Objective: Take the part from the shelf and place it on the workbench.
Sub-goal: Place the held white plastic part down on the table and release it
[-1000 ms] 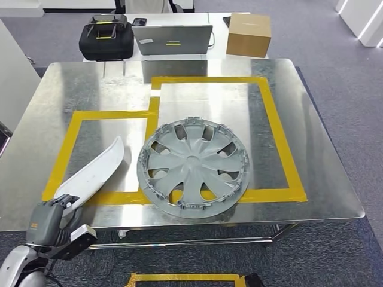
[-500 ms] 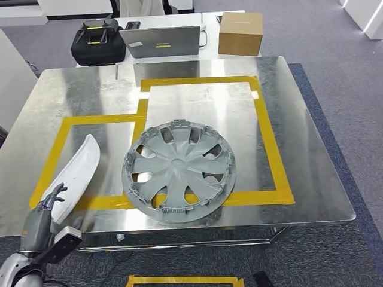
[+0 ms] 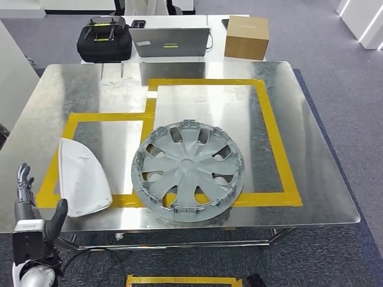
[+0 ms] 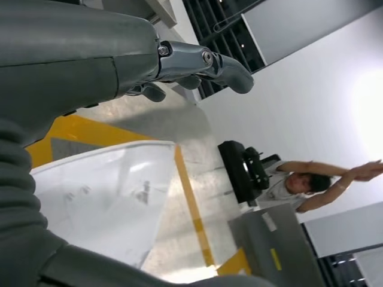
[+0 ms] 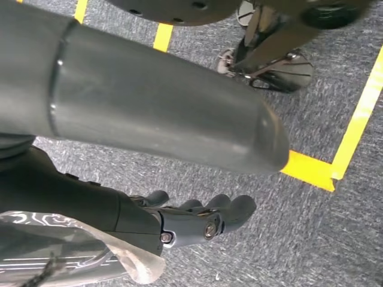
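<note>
Part lying on workbench, both hands holding nothing

White part [image 3: 84, 177] is lying flat on steel workbench [image 3: 316, 179], across yellow tape, beside grey wheel cover [image 3: 187, 171]. Left hand [image 3: 28, 203] is hovering just off it, fingers spread. Right hand [image 5: 198, 218] is hanging over carpet, fingers loosely extended.

Bare workbench [image 3: 312, 179] lies right of the hubcap [image 3: 188, 170]; the white part [image 3: 84, 176] crowds its left.
</note>
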`<state>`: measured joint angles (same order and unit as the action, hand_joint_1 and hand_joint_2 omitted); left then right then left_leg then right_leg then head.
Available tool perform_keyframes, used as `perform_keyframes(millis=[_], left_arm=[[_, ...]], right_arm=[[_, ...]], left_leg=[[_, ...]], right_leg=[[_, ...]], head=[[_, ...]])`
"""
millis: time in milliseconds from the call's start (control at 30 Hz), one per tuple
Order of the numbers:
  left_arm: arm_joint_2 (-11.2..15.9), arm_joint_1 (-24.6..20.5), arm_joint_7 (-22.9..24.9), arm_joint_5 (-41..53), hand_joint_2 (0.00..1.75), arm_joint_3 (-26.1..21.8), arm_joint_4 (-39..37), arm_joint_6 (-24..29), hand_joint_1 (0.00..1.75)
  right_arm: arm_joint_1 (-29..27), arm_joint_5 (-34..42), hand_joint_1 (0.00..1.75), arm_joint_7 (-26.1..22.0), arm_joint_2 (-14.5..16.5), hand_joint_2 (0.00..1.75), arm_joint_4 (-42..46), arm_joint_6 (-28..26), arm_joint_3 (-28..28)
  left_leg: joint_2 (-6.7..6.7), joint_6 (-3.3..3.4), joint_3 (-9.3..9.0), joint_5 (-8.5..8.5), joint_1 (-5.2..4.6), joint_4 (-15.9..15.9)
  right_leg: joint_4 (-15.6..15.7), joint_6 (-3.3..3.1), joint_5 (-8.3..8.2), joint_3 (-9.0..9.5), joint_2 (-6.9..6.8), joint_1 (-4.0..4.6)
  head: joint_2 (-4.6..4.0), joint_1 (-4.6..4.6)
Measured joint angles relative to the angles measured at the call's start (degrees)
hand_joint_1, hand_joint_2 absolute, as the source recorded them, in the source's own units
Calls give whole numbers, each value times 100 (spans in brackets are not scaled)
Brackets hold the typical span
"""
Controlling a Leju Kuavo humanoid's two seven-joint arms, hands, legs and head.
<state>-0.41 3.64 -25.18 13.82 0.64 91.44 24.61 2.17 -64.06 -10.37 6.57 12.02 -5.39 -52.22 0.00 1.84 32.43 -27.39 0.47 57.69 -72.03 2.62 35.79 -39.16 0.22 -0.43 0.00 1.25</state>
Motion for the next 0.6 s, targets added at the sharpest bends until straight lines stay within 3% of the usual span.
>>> perform_keyframes(millis=[33,67,100,167,233,333,400,500,533,567,600], left_arm=[[-65,30,-85,-155,0,2,77,83,0],[-127,61,-171,-316,0,9,164,171,0],[-188,95,-243,-465,0,25,256,250,0],[-292,170,-339,-690,0,89,455,367,0],[-353,245,-385,-820,0,169,635,444,0],[-399,332,-430,-901,0,276,830,505,0],[-408,369,-442,-916,0,316,920,521,0],[-412,403,-446,-920,0,347,982,531,0],[-413,418,-447,-921,0,357,988,533,0],[-413,430,-448,-921,0,366,992,535,0],[-413,438,-448,-921,0,374,999,537,0]], right_arm=[[-9,0,0,7,1,0,0,-13,-11],[-18,2,0,16,1,0,0,-30,-25],[-24,4,0,25,1,0,0,-50,-40],[-19,12,0,36,10,0,-1,-85,-72],[-5,17,0,38,33,0,-1,-104,-100],[-18,19,0,45,56,0,0,-126,-137],[-23,20,0,50,64,0,0,-141,-147],[-16,19,0,51,73,0,0,-147,-161],[-18,19,0,51,75,0,0,-147,-167],[-19,18,0,51,75,0,0,-147,-172],[-19,18,0,51,75,0,0,-147,-175]], left_leg=[[5,0,-1,-1,2,2],[5,-2,-2,-1,9,9],[3,-8,-5,-4,19,19],[-8,-52,0,-28,28,67],[-16,-119,28,-45,9,125],[-17,-195,51,-40,10,153],[-15,-238,130,-261,21,378],[-14,-281,477,-925,21,1405],[-14,-277,539,-1042,20,1660],[-14,-261,511,-1055,16,1722],[-14,-230,369,-963,9,1548]], right_leg=[[-233,24,44,-118,-3,-15],[-235,46,-35,-128,-6,-31],[-2,64,-213,-23,-11,-48],[809,96,-589,369,-19,-78],[1268,59,-717,606,-6,-82],[1294,-66,-738,608,9,-71],[1311,-155,-784,576,-4,-79],[1314,-240,-861,472,-28,-60],[1313,-251,-891,430,-33,-46],[1313,-256,-925,387,-36,-31],[1312,-256,-960,345,-35,-16]], head=[[0,-1],[0,1],[0,1],[0,11],[1,19],[1,13],[1,2],[2,-14],[1,-14],[1,-14],[1,-14]])
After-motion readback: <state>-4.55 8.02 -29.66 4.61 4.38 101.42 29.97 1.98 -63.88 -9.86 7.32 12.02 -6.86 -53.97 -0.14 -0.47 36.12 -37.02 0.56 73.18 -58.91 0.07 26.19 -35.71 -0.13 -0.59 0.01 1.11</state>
